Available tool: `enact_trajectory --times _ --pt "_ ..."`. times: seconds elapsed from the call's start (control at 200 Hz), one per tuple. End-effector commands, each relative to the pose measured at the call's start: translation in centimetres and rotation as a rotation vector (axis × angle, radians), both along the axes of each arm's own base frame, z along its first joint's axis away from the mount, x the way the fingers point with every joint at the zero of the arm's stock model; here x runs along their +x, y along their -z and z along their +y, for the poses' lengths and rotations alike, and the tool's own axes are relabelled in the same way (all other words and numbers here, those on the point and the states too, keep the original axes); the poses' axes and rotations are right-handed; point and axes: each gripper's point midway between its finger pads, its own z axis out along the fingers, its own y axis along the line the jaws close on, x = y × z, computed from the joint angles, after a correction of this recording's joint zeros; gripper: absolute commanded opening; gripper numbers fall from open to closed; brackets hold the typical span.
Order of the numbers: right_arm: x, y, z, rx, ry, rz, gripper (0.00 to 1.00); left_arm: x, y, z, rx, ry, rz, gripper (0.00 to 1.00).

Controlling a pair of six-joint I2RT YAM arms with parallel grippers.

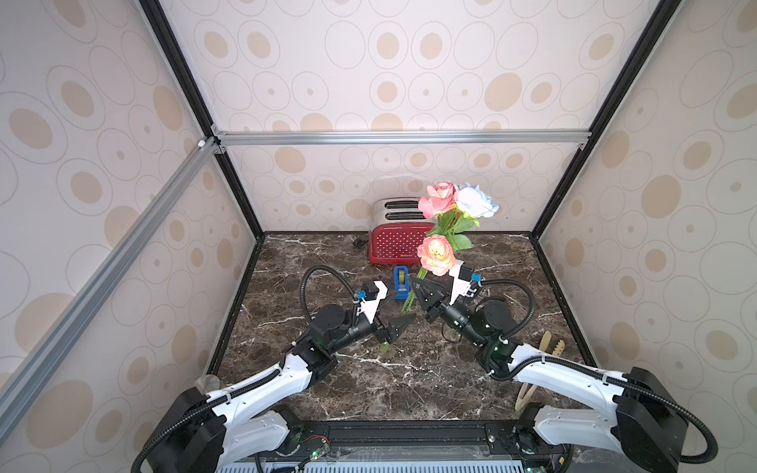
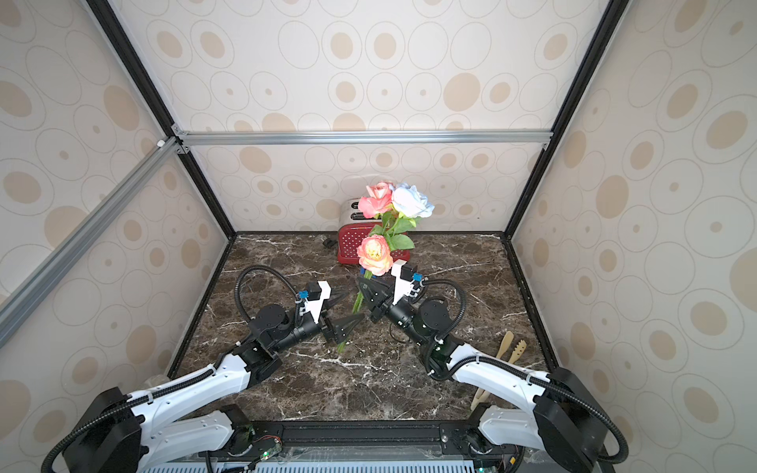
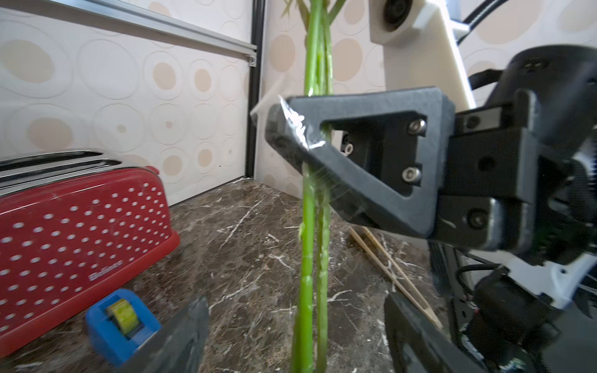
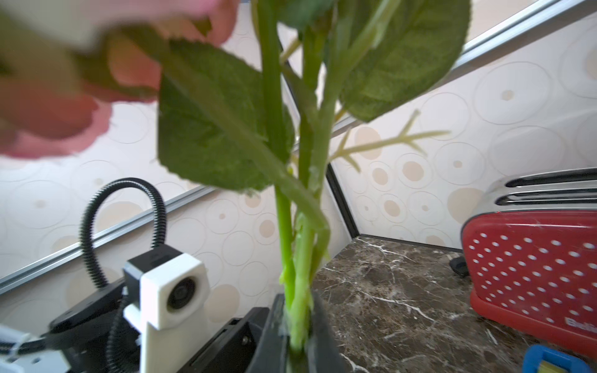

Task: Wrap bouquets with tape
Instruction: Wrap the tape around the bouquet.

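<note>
Right wrist view is filled by the bouquet [image 4: 305,232]. Its green stems are clamped together between the two fingers of the right pincer [image 4: 298,342], which is closed tight on them, and broad leaves and a blurred pink bloom are spread above. In both top views the bunch is held roughly upright over the middle of the worktop [image 1: 368,389], leaning slightly toward the back wall [image 1: 389,164]. Pink-peach blooms and a pale white-blue rose are carried at the top, and another pink-peach bloom lower down.

The lower stretch of the stems is seen in the left wrist view running between the fingers of the left pincer [image 3: 295,300]. These fingers are spread wide on either side and are kept clear of the stems. In both top views the stem ends are shown poking out beyond the left pincer; whether they reach the worktop cannot be told. A shiny clear film [image 3: 298,129] is seen stuck on the tip of the right pincer's finger.

The tape [image 1: 402,282], a yellowish roll in a blue dispenser, is stood on the worktop near the stems. It is just in front of a red dotted toaster [image 1: 399,245], which is set against the back wall. Wooden utensils [image 1: 545,342] are laid near the worktop's right edge, well apart from the bouquet.
</note>
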Motion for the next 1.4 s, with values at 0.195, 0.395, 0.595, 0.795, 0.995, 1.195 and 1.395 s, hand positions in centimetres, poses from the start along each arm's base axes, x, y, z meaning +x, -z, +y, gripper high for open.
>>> enact_trajectory --times 0.195,0.395,0.595,0.795,0.995,1.195,1.395 --pt "-4.0 -4.1 0.3 0.093 -0.191 -0.145 0.00 -3.5 -3.5 -1.0 -0.146 0.243 -0.064 0.81" --pt "-4.5 -4.6 0.6 0.121 -0.234 -0.155 0.00 -3.4 -3.3 -1.4 -0.157 0.267 -0.047 0.53" --pt "-4.3 -4.3 0.7 0.117 -0.232 -0.142 0.00 -2.9 -2.9 -1.2 -0.146 0.229 -0.043 0.07" --pt "-2.8 -2.8 1.1 0.071 -0.181 -0.082 0.02 -0.8 -2.1 -0.7 -0.102 0.101 -0.032 0.00" --pt "0.0 -0.7 1.4 -0.032 -0.050 0.011 0.16 2.8 -1.1 1.3 -0.038 -0.155 -0.035 0.00" --pt "3.0 1.5 1.3 -0.087 0.099 0.119 0.31 4.1 -1.1 2.7 -0.018 -0.279 -0.078 0.00" --pt "4.3 2.0 3.1 -0.087 0.106 0.154 0.36 4.7 -0.8 2.5 0.018 -0.303 -0.096 0.00"
